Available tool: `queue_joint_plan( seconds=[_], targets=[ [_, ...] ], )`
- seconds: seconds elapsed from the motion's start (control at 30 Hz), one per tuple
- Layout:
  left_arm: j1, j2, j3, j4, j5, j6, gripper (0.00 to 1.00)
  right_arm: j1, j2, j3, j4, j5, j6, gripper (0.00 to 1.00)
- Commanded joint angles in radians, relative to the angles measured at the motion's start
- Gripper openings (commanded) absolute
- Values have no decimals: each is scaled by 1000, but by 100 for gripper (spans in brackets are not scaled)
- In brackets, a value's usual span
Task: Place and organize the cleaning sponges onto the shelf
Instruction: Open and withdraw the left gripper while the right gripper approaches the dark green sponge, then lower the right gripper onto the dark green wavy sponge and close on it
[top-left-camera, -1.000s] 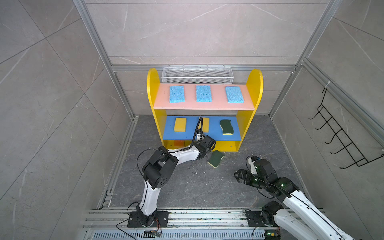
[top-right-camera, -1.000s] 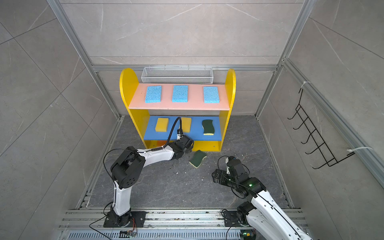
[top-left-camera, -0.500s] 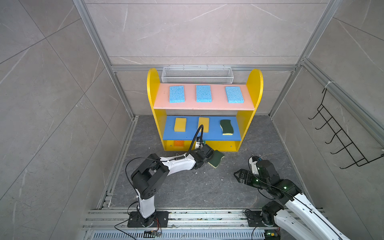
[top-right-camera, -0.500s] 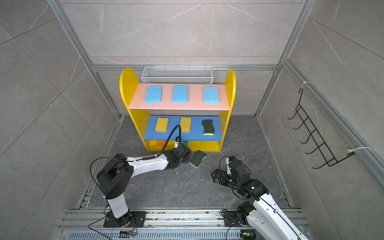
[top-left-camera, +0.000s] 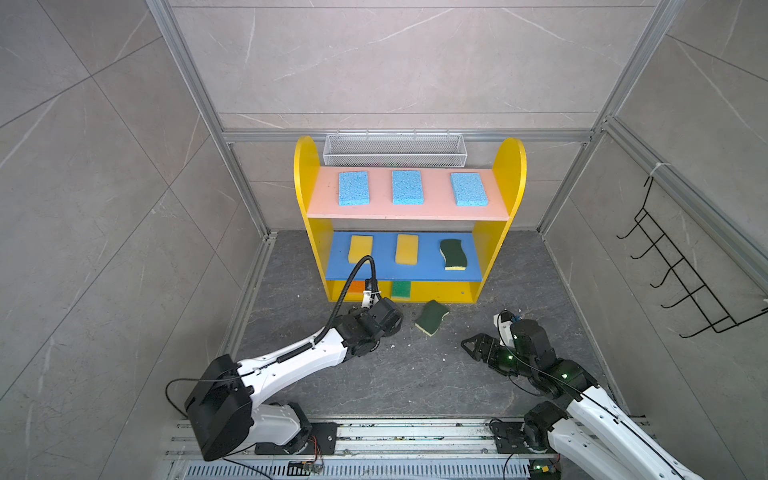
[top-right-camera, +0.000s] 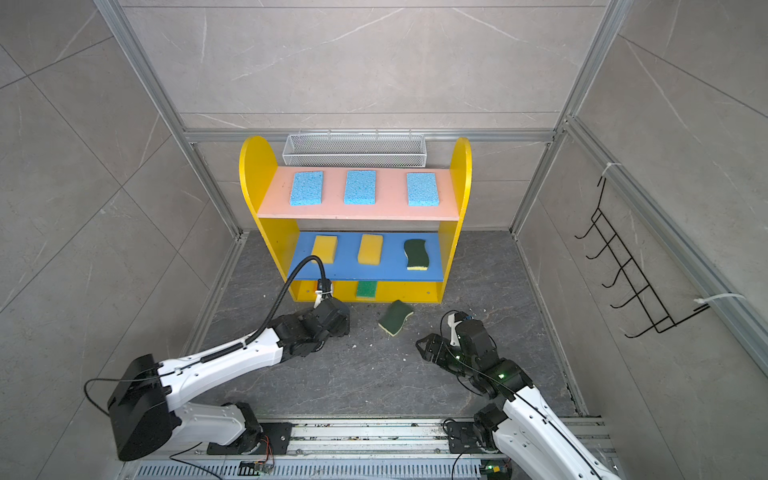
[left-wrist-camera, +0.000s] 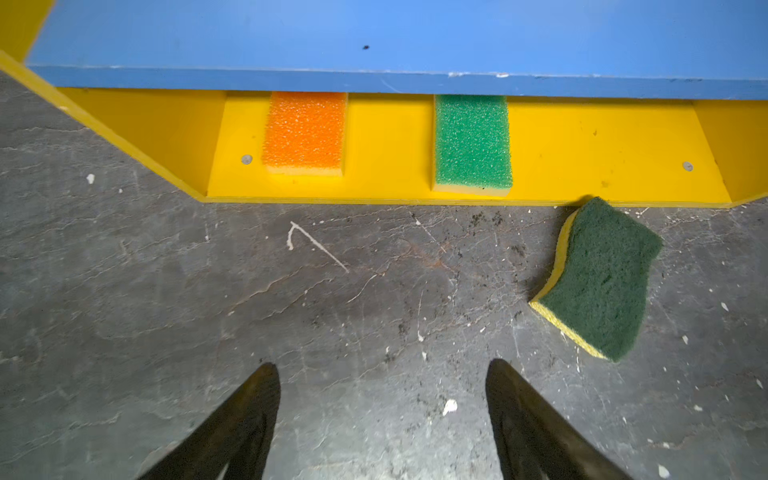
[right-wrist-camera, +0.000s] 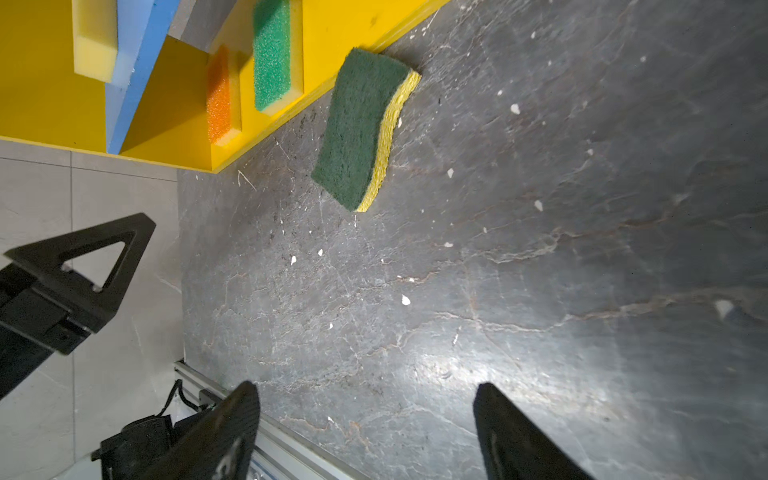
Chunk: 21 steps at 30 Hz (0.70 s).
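Presently: one item unplaced

My left claw (left-wrist-camera: 381, 365) and right claw (right-wrist-camera: 365, 386) both gape empty above the floor (top-left-camera: 415, 374). The dark-green sponge (top-left-camera: 431, 318) lies on it, one corner at the front bottom edge of the shelf (top-left-camera: 509, 166), right of middle.

Eight sponges (top-left-camera: 407, 187) on shelf (top-left-camera: 510, 166), dark-green wavy sponge (top-left-camera: 431, 317) against its front edge

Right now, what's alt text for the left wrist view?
A dark-green sponge lies on the floor in front of the yellow shelf, whose bottom tier holds an orange sponge and a green sponge. The left gripper is open.
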Motion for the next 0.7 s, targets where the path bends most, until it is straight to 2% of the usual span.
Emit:
queue_joint_plan(
  seconds=[0.0, 0.13, 0.3, 0.5, 0.67],
  targets=[
    [0, -80, -7, -127, 18, -21, 81, 39, 9, -8, 71, 14, 71, 81],
    [0, -160, -39, -202, 20, -50, 81, 125, 56, -3, 119, 82, 125, 80],
    [2, -284, -105, -236, 20, -80, 81, 287, 188, 28, 211, 210, 237, 77],
    [3, -415, -198, -218, 37, -118, 82, 389, 382, 111, 337, 237, 281, 74],
    [10, -470, -229, -245, 33, -129, 82, 464, 518, 131, 484, 276, 348, 73]
  ],
)
